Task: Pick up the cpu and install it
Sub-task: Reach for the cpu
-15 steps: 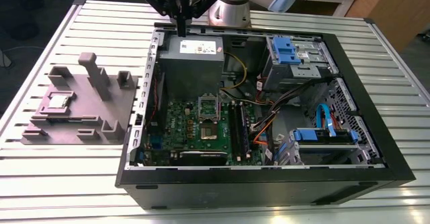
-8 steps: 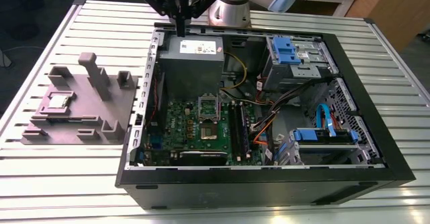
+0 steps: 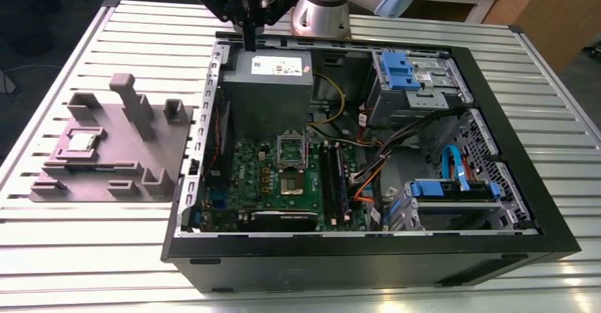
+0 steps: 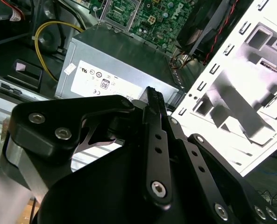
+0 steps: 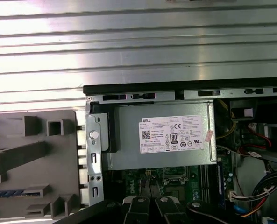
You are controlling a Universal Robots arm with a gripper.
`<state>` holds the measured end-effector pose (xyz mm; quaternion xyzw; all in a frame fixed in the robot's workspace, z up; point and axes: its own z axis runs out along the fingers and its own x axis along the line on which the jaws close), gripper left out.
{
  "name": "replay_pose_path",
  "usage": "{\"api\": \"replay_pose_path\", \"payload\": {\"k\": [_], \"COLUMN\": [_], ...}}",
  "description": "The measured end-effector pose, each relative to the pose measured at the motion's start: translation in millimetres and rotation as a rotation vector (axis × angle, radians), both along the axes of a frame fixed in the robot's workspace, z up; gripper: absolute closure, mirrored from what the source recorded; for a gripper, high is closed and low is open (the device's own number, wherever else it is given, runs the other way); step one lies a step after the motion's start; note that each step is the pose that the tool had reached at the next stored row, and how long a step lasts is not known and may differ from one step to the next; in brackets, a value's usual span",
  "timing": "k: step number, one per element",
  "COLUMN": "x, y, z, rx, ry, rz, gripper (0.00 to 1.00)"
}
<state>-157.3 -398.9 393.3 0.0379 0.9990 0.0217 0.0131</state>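
A white label stands on the face of the large grey box inside the computer case. In the first wrist view it carries rows of fine dark print, a small square code patch and a row of round and boxed approval marks. A small sticker sits at the label's edge, its marking too small to tell.

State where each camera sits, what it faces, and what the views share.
Exterior view: off the arm, high, looking down on the open computer case, the chip on its grey holder, arm and gripper by the labelled grey box.
First wrist view: on the arm, looking down past the gripper at that box.
Second wrist view: behind the gripper, facing the box obliquely.
Shared: all show the gripper and box.
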Motion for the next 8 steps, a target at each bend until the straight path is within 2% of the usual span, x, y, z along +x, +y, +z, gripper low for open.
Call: {"api": "replay_pose_path", "payload": {"k": [8], "x": [-1.5], "y": [0.0], "z": [0.0], "rx": [0.0000], "ry": [0.0000], "rz": [0.000], "gripper": [0.90]}}
